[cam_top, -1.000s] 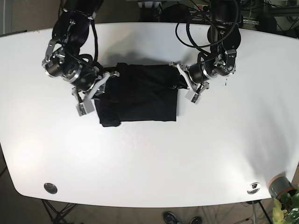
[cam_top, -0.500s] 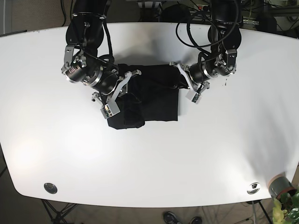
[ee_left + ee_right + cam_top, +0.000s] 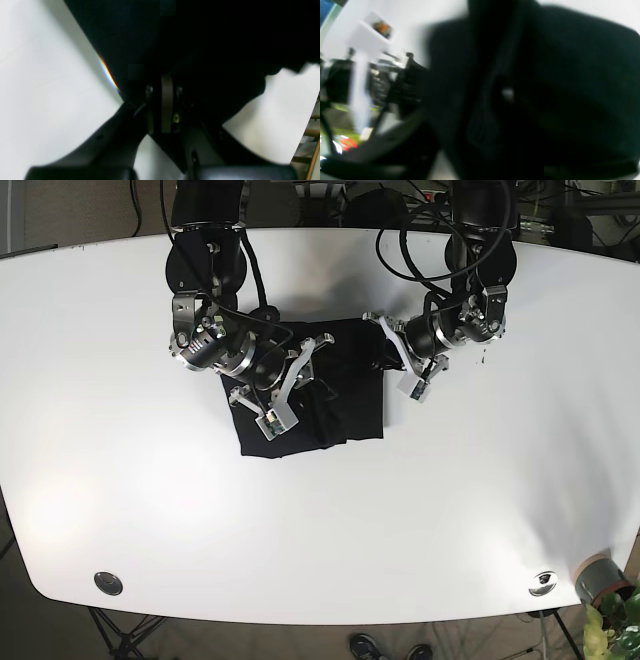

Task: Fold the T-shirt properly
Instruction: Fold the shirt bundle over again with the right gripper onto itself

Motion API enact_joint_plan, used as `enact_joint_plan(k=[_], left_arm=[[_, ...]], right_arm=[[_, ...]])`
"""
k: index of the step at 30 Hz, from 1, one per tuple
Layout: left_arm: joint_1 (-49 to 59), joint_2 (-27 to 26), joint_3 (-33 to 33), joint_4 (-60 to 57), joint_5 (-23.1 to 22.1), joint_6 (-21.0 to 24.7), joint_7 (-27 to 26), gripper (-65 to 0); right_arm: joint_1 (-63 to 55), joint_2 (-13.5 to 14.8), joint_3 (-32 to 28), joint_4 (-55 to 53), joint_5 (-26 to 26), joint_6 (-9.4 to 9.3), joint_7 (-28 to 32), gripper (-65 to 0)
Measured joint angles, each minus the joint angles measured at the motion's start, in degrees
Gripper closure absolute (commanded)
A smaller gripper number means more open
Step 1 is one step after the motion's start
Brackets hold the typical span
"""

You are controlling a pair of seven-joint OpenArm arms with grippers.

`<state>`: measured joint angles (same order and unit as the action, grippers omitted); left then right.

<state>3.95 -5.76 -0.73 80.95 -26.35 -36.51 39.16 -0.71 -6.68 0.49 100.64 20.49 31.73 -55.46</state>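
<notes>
The black shirt [image 3: 345, 385] is lying on the white table [image 3: 330, 540], nearer to the far edge than to the near edge and about midway between the left and right edges. It is looking like a small rectangle with its layers bunched up in the middle.

The right gripper [image 3: 300, 370] is sitting over the left part of the shirt, with the arm reaching down from the far edge. In the base view its light fingers [image 3: 312, 348] are spreading apart above the cloth, but black fabric is surrounding them, so I cannot tell if they are pinching a layer or not. The right wrist view is very blurred; the shirt [image 3: 532, 95] is filling the middle and right of it and is giving no clear sight of the jaws.

The left gripper [image 3: 395, 355] is resting at the right edge of the shirt, close to the far right corner of the cloth. In the left wrist view the dark fabric [image 3: 200, 45] is covering the upper part and is hanging into the space between the two dark fingers [image 3: 112, 132], while white table [image 3: 37, 87] is showing on both sides. The fingertips are hiding in the cloth, so I cannot tell if this gripper is gripping the shirt or only touching it.
</notes>
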Motion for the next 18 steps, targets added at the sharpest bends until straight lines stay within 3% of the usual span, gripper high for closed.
enact_joint_plan(k=[2, 5, 10, 18], left_arm=[[0.0, 0.0, 0.0, 0.0, 0.0, 0.0, 0.0, -1.7], [0.0, 0.0, 0.0, 0.0, 0.0, 0.0, 0.0, -1.7], [0.0, 0.0, 0.0, 0.0, -0.1, 0.0, 0.0, -1.7], [-0.1, 0.2, 0.0, 0.1, -0.2, 0.0, 0.2, -1.7]], right_arm=[[0.1, 0.0, -0.9, -0.4, -1.7, -0.04, 0.0, -42.6], [0.4, 0.2, -2.8, -0.8, -4.0, -0.81, 0.3, -48.2], [1.0, -0.2, -4.7, -0.5, -4.6, -4.55, 1.7, -45.7], [0.2, 2.5, -4.6, 4.8, 1.0, -4.74, 1.6, -44.4]])
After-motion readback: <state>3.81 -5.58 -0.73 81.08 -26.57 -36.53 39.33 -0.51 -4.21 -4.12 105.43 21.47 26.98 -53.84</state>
